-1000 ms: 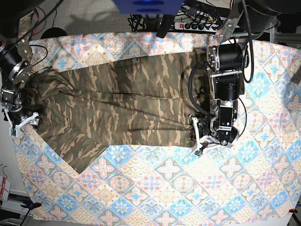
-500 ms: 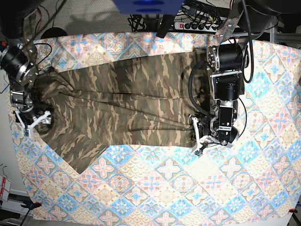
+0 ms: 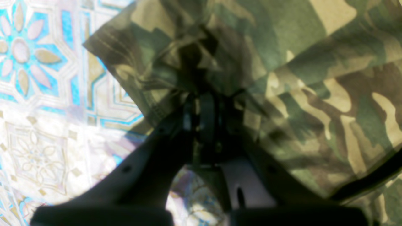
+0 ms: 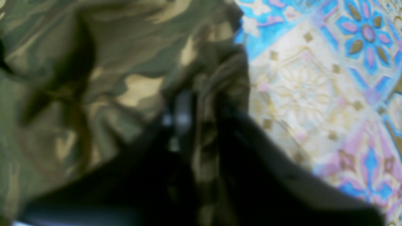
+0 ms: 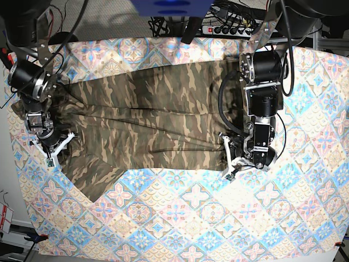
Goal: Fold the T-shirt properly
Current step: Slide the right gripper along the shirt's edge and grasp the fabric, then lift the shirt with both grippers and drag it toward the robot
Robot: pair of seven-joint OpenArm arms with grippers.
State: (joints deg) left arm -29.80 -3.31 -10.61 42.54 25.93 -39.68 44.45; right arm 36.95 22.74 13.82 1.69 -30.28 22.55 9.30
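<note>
The camouflage T-shirt (image 5: pixel 147 120) lies spread across the patterned cloth, one sleeve sticking out at the lower left. In the base view my left gripper (image 5: pixel 227 159) sits at the shirt's lower right corner. The left wrist view shows it (image 3: pixel 204 103) shut on that hem corner of the T-shirt (image 3: pixel 314 78). My right gripper (image 5: pixel 54 152) is at the shirt's left edge. In the blurred right wrist view its fingers (image 4: pixel 201 106) stand close together with a bunched fold of T-shirt (image 4: pixel 78 94) between them.
The blue, pink and cream tile-patterned cloth (image 5: pixel 218 218) covers the whole table. A power strip with cables (image 5: pixel 229 27) lies past the far edge, beside a blue object (image 5: pixel 169 6). The left arm's body (image 5: pixel 262 93) rests over the shirt's right end.
My right arm has moved rightward and down onto the shirt's left edge, and its jaws have closed on the cloth. The left arm has stayed still, gripping the corner.
</note>
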